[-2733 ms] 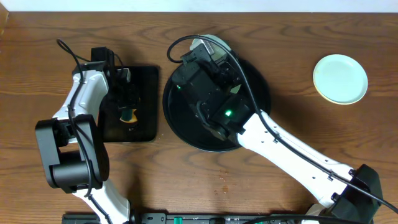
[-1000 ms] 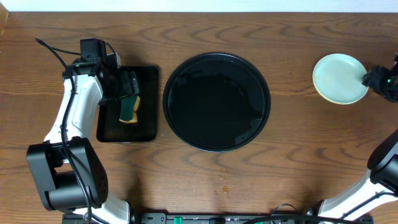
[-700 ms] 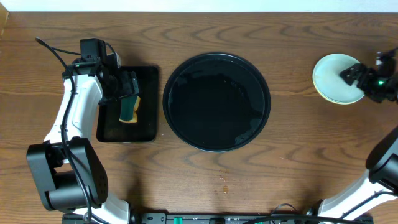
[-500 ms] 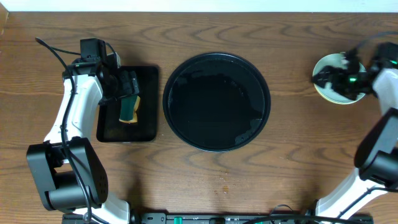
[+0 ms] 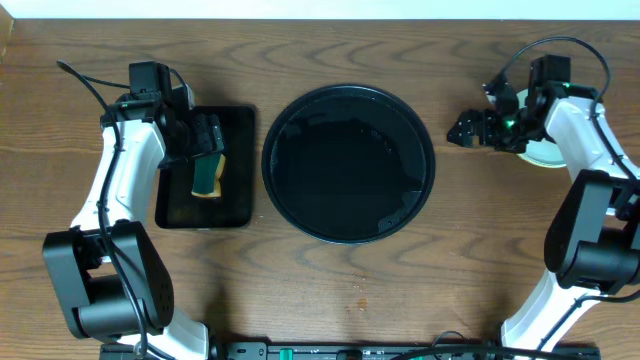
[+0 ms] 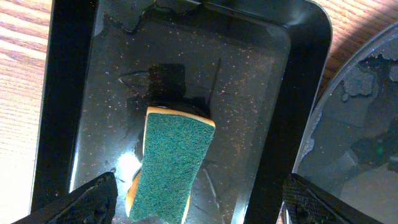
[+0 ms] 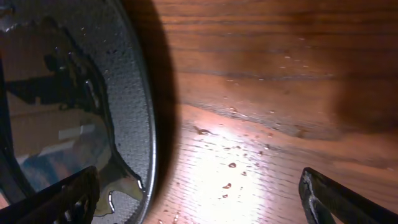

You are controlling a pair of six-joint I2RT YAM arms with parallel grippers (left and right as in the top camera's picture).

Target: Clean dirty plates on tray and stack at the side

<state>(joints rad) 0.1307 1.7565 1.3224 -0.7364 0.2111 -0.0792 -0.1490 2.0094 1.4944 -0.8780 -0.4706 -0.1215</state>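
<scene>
Plates (image 5: 543, 157) lie mostly hidden under the right arm. Right gripper (image 5: 463, 131) spreads wide, empty, just right of the tray (image 5: 350, 165); left gripper (image 6: 202, 196) gapes wide over the sponge (image 6: 171, 165).

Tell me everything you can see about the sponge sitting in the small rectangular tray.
The sponge is a rectangular block with a dark green scouring layer facing up and a yellow foam layer showing along its edges. It lies flat and slightly askew on the wet, speckled floor of the rectangular black tray, with a bright glare of light to its left. The left gripper hangs open above it, one finger on each side, not touching it.
</scene>
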